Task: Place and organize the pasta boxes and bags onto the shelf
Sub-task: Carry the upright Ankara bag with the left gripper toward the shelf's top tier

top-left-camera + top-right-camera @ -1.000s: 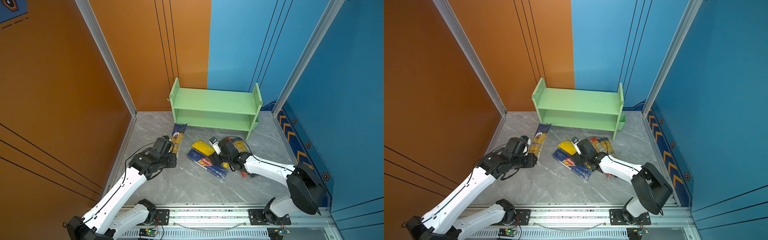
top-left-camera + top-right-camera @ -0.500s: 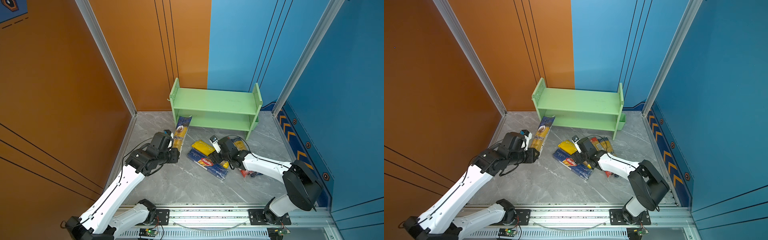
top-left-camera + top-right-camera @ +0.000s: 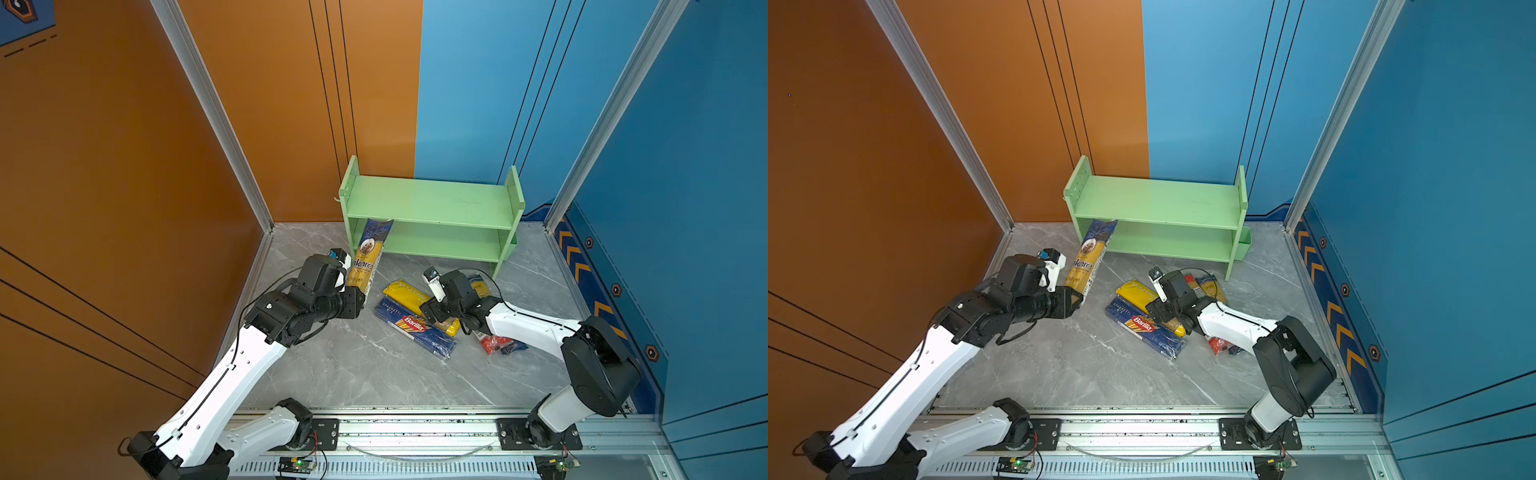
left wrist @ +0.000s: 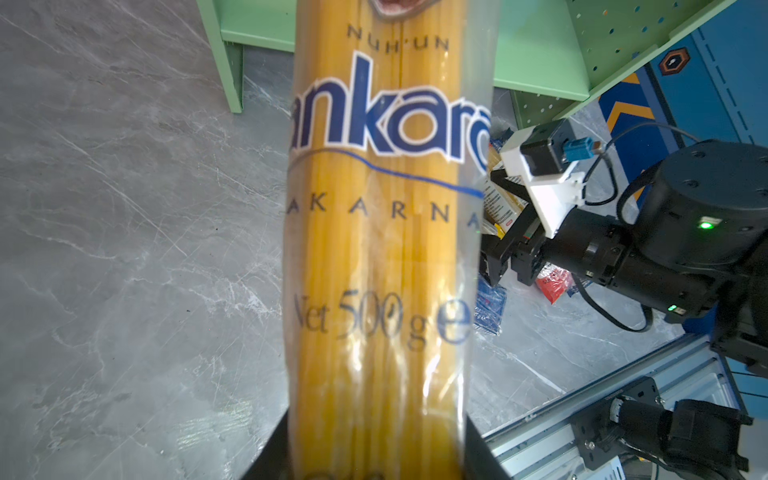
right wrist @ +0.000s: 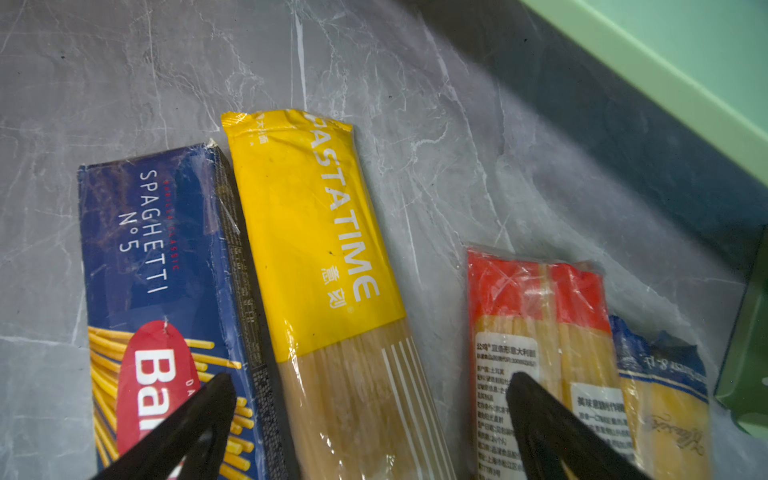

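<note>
shelf (image 3: 432,203): green, two tiers, at twelve o'clock on the grey floor (image 3: 365,374), back to the wall.
left gripper (image 3: 360,296): we see it clamped on the lower end of the Ankara pack (image 3: 370,253), its fingers (image 4: 478,457) on either side of the film (the wrist view reads "Net 500 g" just above them).
Ankara pack: held at a slant at about ten o'clock, pointing toward one o'clock. In both top views its dark blue top end overlaps the shelf's left front corner, and we cannot tell whether they touch.
right gripper (image 5: 370,378): jaws wide, low over the pile, at three o'clock from the left gripper.
Pastatime pack (image 5: 316,232): flat on the floor, between the right gripper's fingers in the wrist view.
Barilla box (image 5: 166,291): flat, touching the Pastatime pack on its seven-o'clock side.
red-ended pack (image 5: 540,332): flat, near the Pastatime pack but apart from it.
blue-and-yellow pack (image 5: 665,395): flat against the red-ended pack, nearest the shelf's right leg.
</note>
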`<state>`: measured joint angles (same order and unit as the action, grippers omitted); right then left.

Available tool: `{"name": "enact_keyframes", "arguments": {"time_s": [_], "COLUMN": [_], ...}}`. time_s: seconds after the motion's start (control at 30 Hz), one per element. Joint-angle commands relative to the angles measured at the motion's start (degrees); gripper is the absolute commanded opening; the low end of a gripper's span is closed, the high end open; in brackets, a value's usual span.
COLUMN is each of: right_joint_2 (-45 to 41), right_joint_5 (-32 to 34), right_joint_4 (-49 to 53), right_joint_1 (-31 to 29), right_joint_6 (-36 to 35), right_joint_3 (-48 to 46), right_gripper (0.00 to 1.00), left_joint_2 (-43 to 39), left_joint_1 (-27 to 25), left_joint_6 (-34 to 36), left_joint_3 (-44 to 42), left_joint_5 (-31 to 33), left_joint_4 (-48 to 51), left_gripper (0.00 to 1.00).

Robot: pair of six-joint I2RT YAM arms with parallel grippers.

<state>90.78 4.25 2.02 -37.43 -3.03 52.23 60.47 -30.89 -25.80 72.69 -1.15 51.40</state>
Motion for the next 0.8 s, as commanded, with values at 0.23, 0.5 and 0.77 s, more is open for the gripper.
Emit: {"name": "enact_keyframes", "arguments": {"time_s": [0.23,0.5,0.77], "right_joint_2": [0.9,1.1,0.9], "right_joint_5": [-1.8,-3.0,-3.3], "right_joint_4": [1.4,1.9,0.7], "right_joint_1": [0.4,0.4,0.0], "right_joint_6": [-0.4,0.2,1.1], "right_joint_3": [1.1,0.9,-0.4], "right_gripper": [1.00,1.00,1.00], "left_joint_2": [2.2,8.2,13.3], "left_joint_1": [-0.7,-0.8,-0.6], "left_joint_6": [2.6,6.1,7.6], "left_joint_3": [7.8,13.1,14.5], "left_joint_5": [0.1,7.7,13.9], "left_joint_4": [-12.8,-17.6,-30.8], "left_gripper": [0.00,0.00,0.00]}}
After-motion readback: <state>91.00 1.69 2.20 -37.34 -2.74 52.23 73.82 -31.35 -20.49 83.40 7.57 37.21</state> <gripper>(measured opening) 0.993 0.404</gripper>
